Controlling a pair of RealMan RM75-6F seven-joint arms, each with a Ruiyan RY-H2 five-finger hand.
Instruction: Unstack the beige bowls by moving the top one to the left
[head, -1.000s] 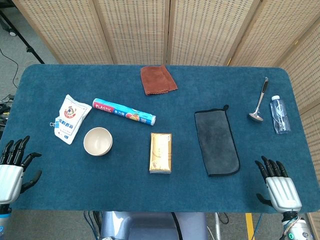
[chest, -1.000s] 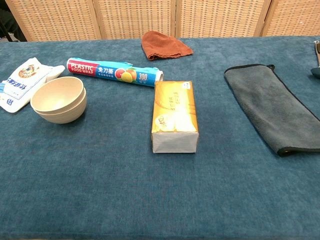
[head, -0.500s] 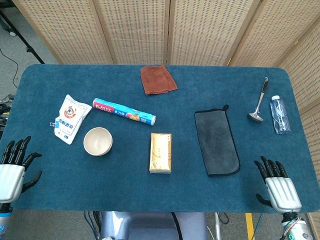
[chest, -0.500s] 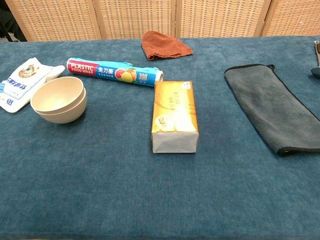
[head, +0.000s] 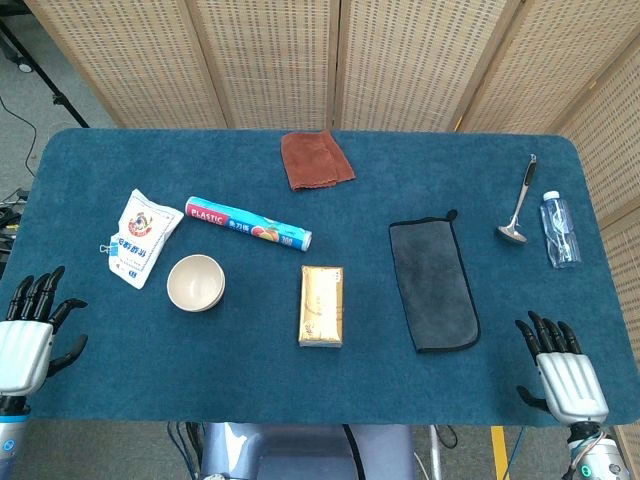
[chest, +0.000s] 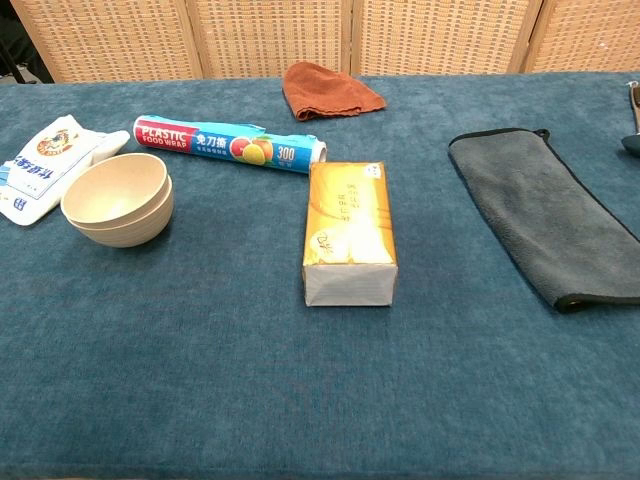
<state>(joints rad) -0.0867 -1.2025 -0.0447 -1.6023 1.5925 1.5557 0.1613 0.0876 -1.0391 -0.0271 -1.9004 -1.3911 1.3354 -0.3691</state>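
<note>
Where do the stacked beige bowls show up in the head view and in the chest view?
Head view: the beige bowls sit left of centre, just right of the white pouch.
Chest view: the beige bowls are at the left edge, mid-height, still nested.
Shared landmark: the plastic wrap roll lies just behind them in both.

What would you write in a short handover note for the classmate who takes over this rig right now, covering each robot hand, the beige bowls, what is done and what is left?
Left robot hand: open, holding nothing, at the near left edge of the table.
Right robot hand: open, holding nothing, at the near right corner.
Beige bowls: stacked, one inside the other, on the left side of the table between the white bag and the plastic wrap box.
Done: nothing; neither hand touches the stack.
Left: reach the stack, probably with the left robot hand, lift the top bowl and set it down to the left.
</note>
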